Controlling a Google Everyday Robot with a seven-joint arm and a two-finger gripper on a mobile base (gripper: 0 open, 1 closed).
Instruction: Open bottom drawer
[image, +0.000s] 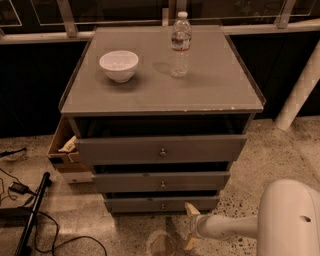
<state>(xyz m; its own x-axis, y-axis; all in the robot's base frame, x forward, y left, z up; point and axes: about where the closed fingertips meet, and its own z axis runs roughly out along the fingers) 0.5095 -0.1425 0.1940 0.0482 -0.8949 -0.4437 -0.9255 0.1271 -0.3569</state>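
The grey cabinet (235, 150) stands on a speckled floor (280, 155) against a dark railing, seen from above and in front. Its flat surface (210, 85) carries a white bowl (119, 65) on the left and a clear plastic water bottle (181, 45), upright with its cap on, a little to the right of the bowl and well apart from it. Below are three grey drawer fronts, each narrower than the one above: the top drawer (125, 149), the middle drawer (200, 181) and the bottom drawer (135, 204), lowest and shortest, just above the floor, with a small round metal knob (162, 205) at its centre. A dark gap shows above each front. The robot's white arm (225, 226) reaches in from the lower right, low over the floor, and its hand (189, 226) sits in front of the bottom drawer, to the right of the knob and below it. The hand is released: its tan fingers (189, 208) are spread one above the other with nothing between them, the upper tip by the drawer's lower edge; whether it touches cannot be told. A cardboard box (60, 145) is pressed against the cabinet's left side, and black cables (30, 192) lie on the floor further left. A white post (300, 90) leans at the far right.
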